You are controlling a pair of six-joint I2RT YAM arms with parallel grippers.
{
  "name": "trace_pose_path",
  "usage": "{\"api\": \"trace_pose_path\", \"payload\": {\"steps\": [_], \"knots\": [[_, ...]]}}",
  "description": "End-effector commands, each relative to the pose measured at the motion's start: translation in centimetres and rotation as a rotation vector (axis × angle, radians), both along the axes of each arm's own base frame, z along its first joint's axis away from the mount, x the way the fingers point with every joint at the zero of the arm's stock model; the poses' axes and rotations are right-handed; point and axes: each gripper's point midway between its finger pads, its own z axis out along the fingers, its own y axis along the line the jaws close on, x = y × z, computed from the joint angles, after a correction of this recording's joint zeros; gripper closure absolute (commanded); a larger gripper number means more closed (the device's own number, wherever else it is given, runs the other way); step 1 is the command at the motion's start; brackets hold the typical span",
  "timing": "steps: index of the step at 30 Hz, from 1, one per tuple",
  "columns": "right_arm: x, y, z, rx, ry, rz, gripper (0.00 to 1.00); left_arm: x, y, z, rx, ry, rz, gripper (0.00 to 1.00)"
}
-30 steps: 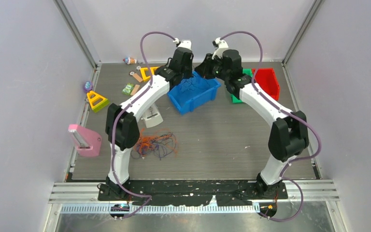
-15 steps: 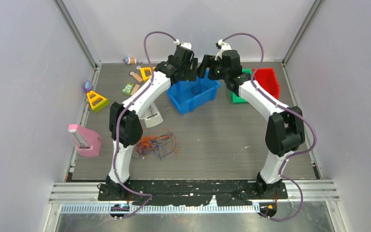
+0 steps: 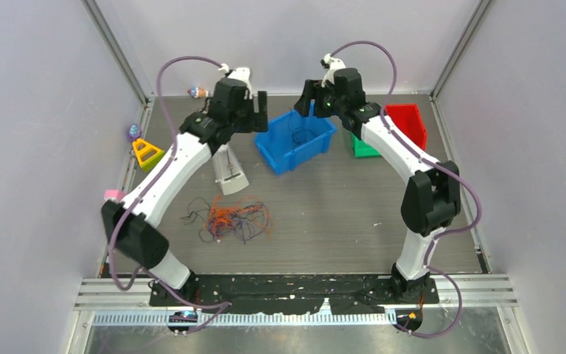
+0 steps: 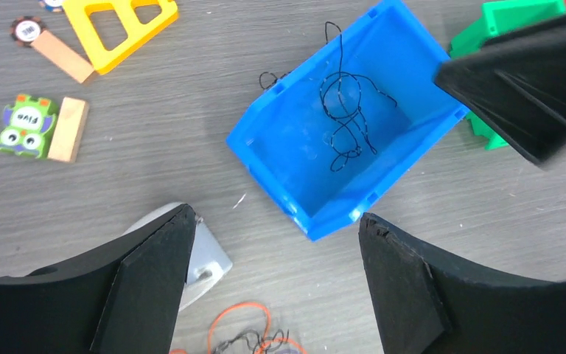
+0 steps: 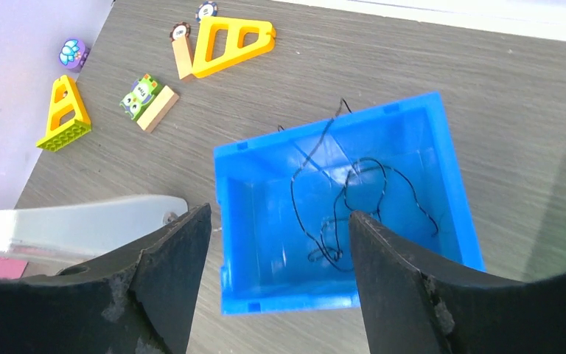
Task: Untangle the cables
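Note:
A tangled clump of thin orange, black and purple cables lies on the table left of centre; its top edge shows in the left wrist view as an orange loop. One loose black cable lies coiled inside the blue bin, one end hanging over the rim. My left gripper hovers open left of the bin, holding nothing. My right gripper hangs open above the bin's far side, also holding nothing.
A red bin and a green bin stand right of the blue one. A white wedge-shaped piece lies between the bin and the clump. Yellow triangle frames, a green owl block, wooden blocks and a pink piece sit at the left.
Both grippers went from shut to open above the blue bin, where the black cable now lies. The left arm has swung left, away from the bin. The right gripper shifted only slightly.

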Motion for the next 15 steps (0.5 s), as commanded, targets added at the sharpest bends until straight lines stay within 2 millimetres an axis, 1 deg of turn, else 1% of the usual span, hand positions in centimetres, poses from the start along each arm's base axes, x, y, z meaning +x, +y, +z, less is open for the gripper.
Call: {"api": "trace_pose_path", "payload": {"steps": [1,2,3,4,5,6,7,8,9,10,11,13,14,15], "knots": [[1.4,2.4,0.0,-0.043,0.001,0.044,0.26,-2.8,1.2,2.7,-0.090,-0.072,-0.016,0.18],[1.8,2.8,-1.2,-0.052,0.023,0.045,0.26,-3.8,1.6,2.6,-0.098,-0.062,-0.014,0.18],[2.2,3.1,-1.1,-0.045,0.021,0.039,0.26,-4.9,1.9,2.5,-0.116,-0.051,-0.016,0.18],[2.6,3.4,-2.2,-0.049,0.040,0.039,0.26,-6.0,2.1,2.2,-0.140,-0.047,-0.020,0.18],[2.9,3.7,-2.2,-0.041,0.038,0.038,0.26,-7.0,2.2,2.1,-0.169,-0.049,-0.026,0.17],[3.2,4.0,-3.4,-0.047,0.057,0.042,0.26,-8.0,2.4,1.7,-0.192,-0.047,-0.034,0.17],[3.5,4.3,-3.4,-0.046,0.054,0.045,0.26,-9.0,2.6,1.1,-0.210,-0.041,-0.039,0.17],[3.7,4.7,-4.7,-0.058,0.074,0.053,0.26,-10.0,2.8,0.8,-0.225,-0.042,-0.052,0.17],[4.0,4.9,-4.5,-0.067,0.071,0.056,0.26,-10.9,3.2,-0.1,-0.224,-0.029,-0.058,0.17],[4.2,5.2,-5.7,-0.080,0.088,0.061,0.26,-11.8,3.6,-0.7,-0.220,-0.020,-0.060,0.17],[4.4,5.5,-6.3,-0.092,0.096,0.066,0.26,-12.8,4.2,-1.2,-0.217,-0.014,-0.060,0.17],[4.7,5.8,-7.0,-0.107,0.104,0.073,0.26,-14.3,5.2,-2.9,-0.192,0.010,-0.054,0.17],[4.9,6.0,-7.0,-0.110,0.101,0.071,0.26,-14.9,5.7,-3.6,-0.181,0.017,-0.045,0.17],[5.0,6.0,-7.8,-0.119,0.112,0.071,0.27,-15.4,6.2,-4.2,-0.173,0.020,-0.037,0.17]]}}
